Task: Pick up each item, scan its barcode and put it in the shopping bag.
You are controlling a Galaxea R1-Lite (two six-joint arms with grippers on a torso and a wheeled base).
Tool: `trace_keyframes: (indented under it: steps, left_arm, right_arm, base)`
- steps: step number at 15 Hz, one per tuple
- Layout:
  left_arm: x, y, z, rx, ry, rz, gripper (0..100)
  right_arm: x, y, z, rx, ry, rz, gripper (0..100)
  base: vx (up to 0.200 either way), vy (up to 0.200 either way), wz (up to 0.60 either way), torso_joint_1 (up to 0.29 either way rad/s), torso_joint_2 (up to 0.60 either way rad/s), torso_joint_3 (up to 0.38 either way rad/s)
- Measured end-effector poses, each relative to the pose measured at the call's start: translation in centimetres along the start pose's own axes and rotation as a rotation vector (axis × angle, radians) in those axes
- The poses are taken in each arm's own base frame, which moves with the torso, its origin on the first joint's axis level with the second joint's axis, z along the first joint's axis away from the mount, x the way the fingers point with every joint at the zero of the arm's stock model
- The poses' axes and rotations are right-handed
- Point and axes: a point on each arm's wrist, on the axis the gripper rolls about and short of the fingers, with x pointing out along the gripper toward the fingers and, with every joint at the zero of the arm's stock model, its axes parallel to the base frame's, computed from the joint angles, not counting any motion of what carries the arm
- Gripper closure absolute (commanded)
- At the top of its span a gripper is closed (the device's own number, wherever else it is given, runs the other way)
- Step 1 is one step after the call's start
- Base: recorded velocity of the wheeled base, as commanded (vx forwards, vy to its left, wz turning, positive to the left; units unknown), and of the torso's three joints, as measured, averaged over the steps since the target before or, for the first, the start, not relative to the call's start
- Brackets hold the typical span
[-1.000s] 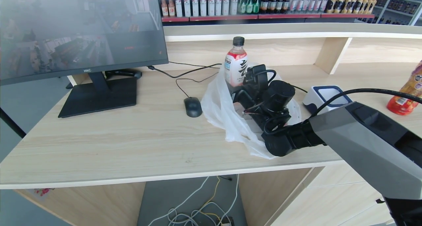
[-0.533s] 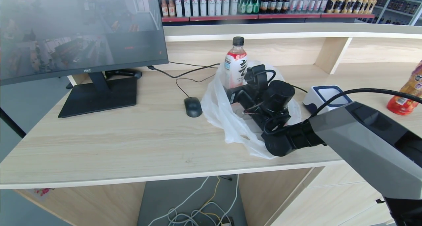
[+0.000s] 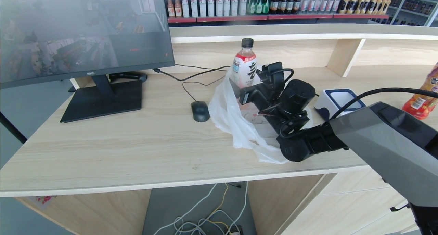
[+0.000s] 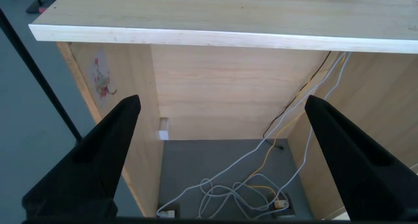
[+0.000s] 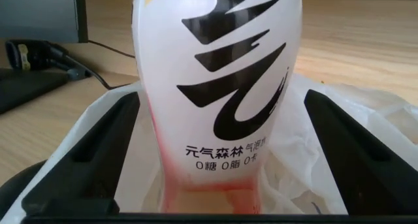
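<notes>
Left gripper (image 4: 222, 100) hangs low before the pale wood counter (image 3: 137, 146), jaws spread and empty, likely parked. Right gripper (image 5: 222, 98) sits at the mouth of the shopping bag (image 3: 226, 115), jaws wide either side of the bottle (image 3: 244, 69) standing inside; it looks released. Beyond: scanner (image 3: 333, 99), orange bottle (image 3: 422, 98) waiting, stocked shelves (image 3: 273, 5)

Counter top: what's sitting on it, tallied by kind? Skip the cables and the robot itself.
Drink bottles: 2, a white-labelled bottle standing in the bag and an orange bottle at the right edge
Plastic shopping bag: 1
Monitor: 1
Computer mouse: 1
Barcode scanner: 1
Dark gadget behind the monitor stand: 1
Total: 7
</notes>
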Motion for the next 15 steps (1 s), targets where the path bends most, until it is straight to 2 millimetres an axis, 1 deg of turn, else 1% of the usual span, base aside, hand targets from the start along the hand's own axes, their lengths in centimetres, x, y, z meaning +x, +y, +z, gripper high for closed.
trace_keyframes:
  steps: [4,7,9,12,15]
  left_arm:
    - [0.0,0.0,0.0,0.0,0.0,0.0,0]
    - [0.0,0.0,0.0,0.0,0.0,0.0,0]
    - [0.0,0.0,0.0,0.0,0.0,0.0,0]
    - [0.0,0.0,0.0,0.0,0.0,0.0,0]
    - [0.0,0.0,0.0,0.001,0.0,0.0,0]
  right_arm:
    - [-1.1,-0.3,1.0,-0.014,-0.004,0.001,0]
    - [-3.2,-0.2,1.4,-0.046,-0.006,0.031,0]
    - [-4.5,-0.3,2.7,-0.058,-0.007,0.039,0]
    - [-6.0,-0.5,5.2,-0.075,-0.048,0.033,0]
    - [-8.2,-0.4,6.8,-0.079,-0.076,0.036,0]
  base:
    - [0.0,0.0,0.0,0.0,0.0,0.0]
    - [0.0,0.0,0.0,0.0,0.0,0.0]
    - [0.0,0.0,0.0,0.0,0.0,0.0]
    - [0.0,0.0,0.0,0.0,0.0,0.0]
    - [0.0,0.0,0.0,0.0,0.0,0.0]
